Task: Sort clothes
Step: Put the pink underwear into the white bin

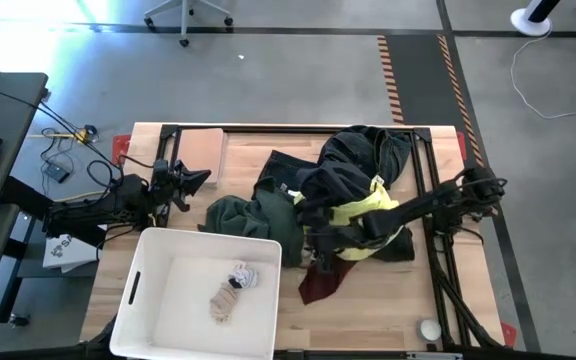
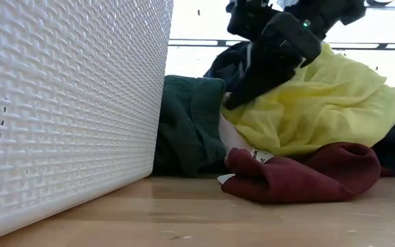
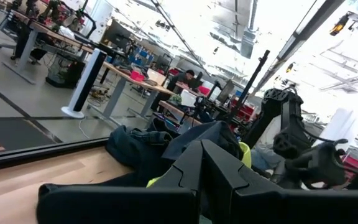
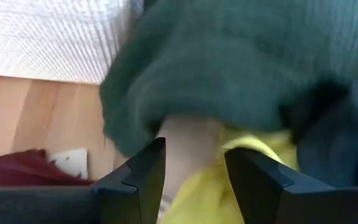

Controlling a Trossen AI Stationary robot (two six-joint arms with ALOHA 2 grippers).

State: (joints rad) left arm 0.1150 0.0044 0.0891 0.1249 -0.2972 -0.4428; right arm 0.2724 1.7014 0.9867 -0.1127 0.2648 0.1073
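Note:
The clothes lie heaped at the table's middle: a dark green garment (image 1: pixel 240 215), a bright yellow one (image 1: pixel 368 212), a maroon one (image 1: pixel 320 282) on the near side and dark ones (image 1: pixel 360 160) behind. Patterned socks (image 1: pixel 234 290) lie inside the white basket (image 1: pixel 148 250). My right gripper (image 4: pixel 194 168) is open and slants down onto the pile. A strip of pale pink cloth (image 4: pixel 185 140) and the yellow garment (image 4: pixel 213 186) show between its fingers, under the green garment's edge (image 4: pixel 229 68). My left gripper (image 1: pixel 204 178) is shut at the far left, holding nothing. My right gripper comes slanting down from the table's right side at the seam between the yellow garment (image 2: pixel 307 103) and the green one (image 2: pixel 190 116). Its dark fingers (image 2: pixel 242 92) lie against the pile in the low view. I cannot tell whether they touch the cloth.
The white basket (image 2: pixel 60 103) stands at the near left, close against the green garment. A tan board (image 1: pixel 204 150) lies at the far left beside my left gripper. A small white ball (image 1: pixel 428 328) sits at the near right corner. Black frame rails (image 1: pixel 430 190) run along the table's right side.

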